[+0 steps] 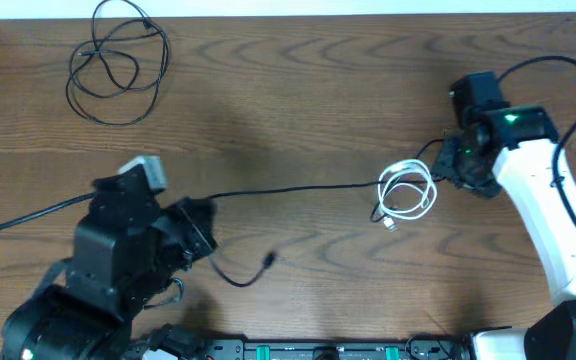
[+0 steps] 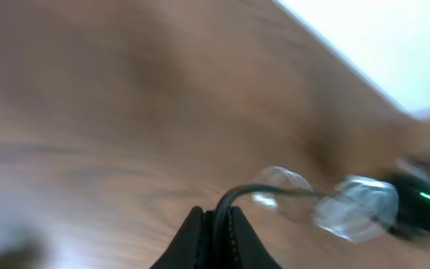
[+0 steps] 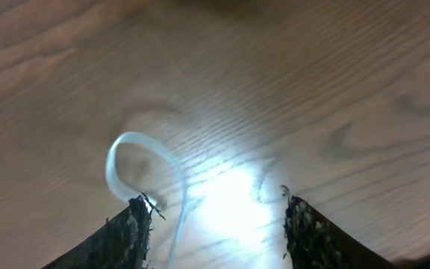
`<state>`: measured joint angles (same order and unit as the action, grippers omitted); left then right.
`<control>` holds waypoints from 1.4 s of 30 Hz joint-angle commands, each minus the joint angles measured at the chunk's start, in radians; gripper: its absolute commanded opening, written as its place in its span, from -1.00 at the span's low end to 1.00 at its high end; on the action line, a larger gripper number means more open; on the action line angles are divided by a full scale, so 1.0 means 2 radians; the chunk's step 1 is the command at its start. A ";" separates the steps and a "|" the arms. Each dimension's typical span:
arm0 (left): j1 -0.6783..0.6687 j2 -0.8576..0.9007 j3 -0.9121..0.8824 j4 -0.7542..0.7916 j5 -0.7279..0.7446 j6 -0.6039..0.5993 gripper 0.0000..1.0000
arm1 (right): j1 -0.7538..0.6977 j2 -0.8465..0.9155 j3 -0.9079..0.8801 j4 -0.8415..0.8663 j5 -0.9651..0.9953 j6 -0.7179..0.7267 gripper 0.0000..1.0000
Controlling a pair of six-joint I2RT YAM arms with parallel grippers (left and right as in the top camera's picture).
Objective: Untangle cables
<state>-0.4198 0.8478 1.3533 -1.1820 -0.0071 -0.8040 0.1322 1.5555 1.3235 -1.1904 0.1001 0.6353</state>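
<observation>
A long black cable (image 1: 298, 188) stretches across the table from my left gripper (image 1: 200, 228) towards the white cable (image 1: 408, 192), which lies in a small coil. The black cable's short tail curls down to a plug (image 1: 269, 261). In the left wrist view my left gripper (image 2: 216, 218) is shut on this black cable (image 2: 234, 196). A second black cable (image 1: 118, 65) lies coiled at the far left. My right gripper (image 1: 456, 165) hovers at the white coil's right edge. It (image 3: 215, 205) is open, with a white loop (image 3: 129, 153) by its left finger and a strand between the fingers.
A thick black arm cable (image 1: 18, 222) runs off the left edge. Another (image 1: 568, 75) arcs over the right arm. The table's far edge (image 1: 288, 14) meets a white surface. The arm bases (image 1: 318, 348) line the near edge.
</observation>
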 commanded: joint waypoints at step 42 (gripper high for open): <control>0.006 0.052 0.006 0.046 -0.032 0.134 -0.85 | 0.174 0.016 0.002 0.130 -0.247 -0.092 0.30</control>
<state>-0.4133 0.9531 1.3533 -1.0534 0.0380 -0.4534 0.4152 1.5608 1.3235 -0.9596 -0.4698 0.3332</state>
